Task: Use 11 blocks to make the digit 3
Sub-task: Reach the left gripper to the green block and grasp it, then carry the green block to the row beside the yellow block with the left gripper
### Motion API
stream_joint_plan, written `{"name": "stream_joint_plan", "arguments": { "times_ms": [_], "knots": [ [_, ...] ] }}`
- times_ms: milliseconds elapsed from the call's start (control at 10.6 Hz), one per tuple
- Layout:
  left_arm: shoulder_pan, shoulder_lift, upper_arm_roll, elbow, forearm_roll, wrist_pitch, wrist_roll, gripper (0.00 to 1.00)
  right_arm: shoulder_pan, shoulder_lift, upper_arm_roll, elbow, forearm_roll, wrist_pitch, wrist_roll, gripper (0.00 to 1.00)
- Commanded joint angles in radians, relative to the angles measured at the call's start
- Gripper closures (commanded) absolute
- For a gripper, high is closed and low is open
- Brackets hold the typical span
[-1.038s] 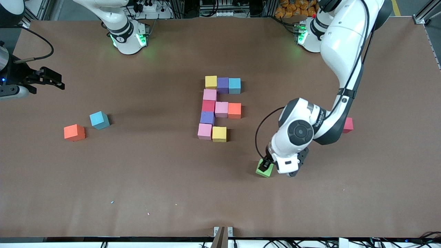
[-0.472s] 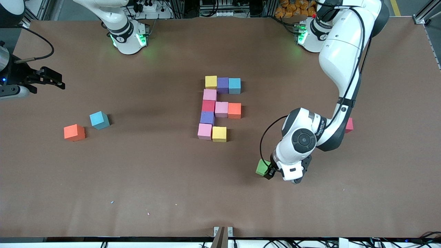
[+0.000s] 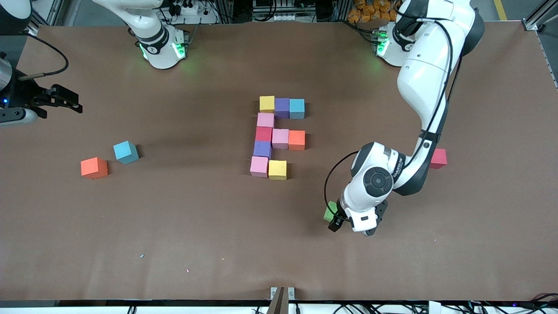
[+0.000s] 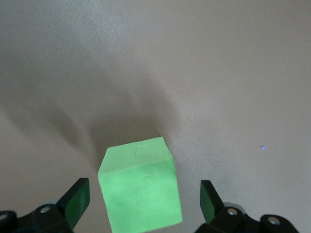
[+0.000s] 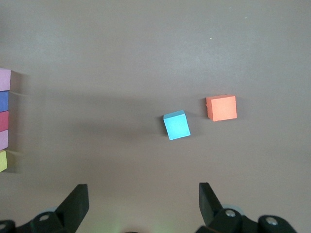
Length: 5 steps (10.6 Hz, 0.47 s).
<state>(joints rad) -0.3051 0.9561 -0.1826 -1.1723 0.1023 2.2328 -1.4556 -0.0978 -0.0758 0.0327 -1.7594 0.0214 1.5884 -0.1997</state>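
No legible text, label, brand, number or sign appears on the blocks or the worktop (image 3: 174, 226). The left arm's forearm (image 3: 399, 163) carries a small line of light lettering beside its round joint cap, too small to read. Both wrist views show no writing.

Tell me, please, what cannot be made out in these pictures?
- Green block: front view, mostly hidden by the left pincer; contact unclear.
- Loose red block: front view, partly covered by the left arm.
- Figure: right wrist view, cut off by the edge.
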Motion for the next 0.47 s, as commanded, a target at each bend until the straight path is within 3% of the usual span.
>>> {"name": "stream_joint_plan", "arguments": {
  "times_ms": [0, 377],
  "knots": [
    [-0.009, 0.02, 0.008, 0.039, 0.004, -0.004, -0.012, 0.0, 0.003, -0.012, -0.001, -0.011, 0.012, -0.004, 0.003, 0.0],
    [-0.009, 0.036, 0.009, 0.036, 0.004, -0.002, -0.011, 0.0, 0.003, -0.012, -0.001, -0.009, 0.012, -0.004, 0.002, 0.0]
  ]
}}
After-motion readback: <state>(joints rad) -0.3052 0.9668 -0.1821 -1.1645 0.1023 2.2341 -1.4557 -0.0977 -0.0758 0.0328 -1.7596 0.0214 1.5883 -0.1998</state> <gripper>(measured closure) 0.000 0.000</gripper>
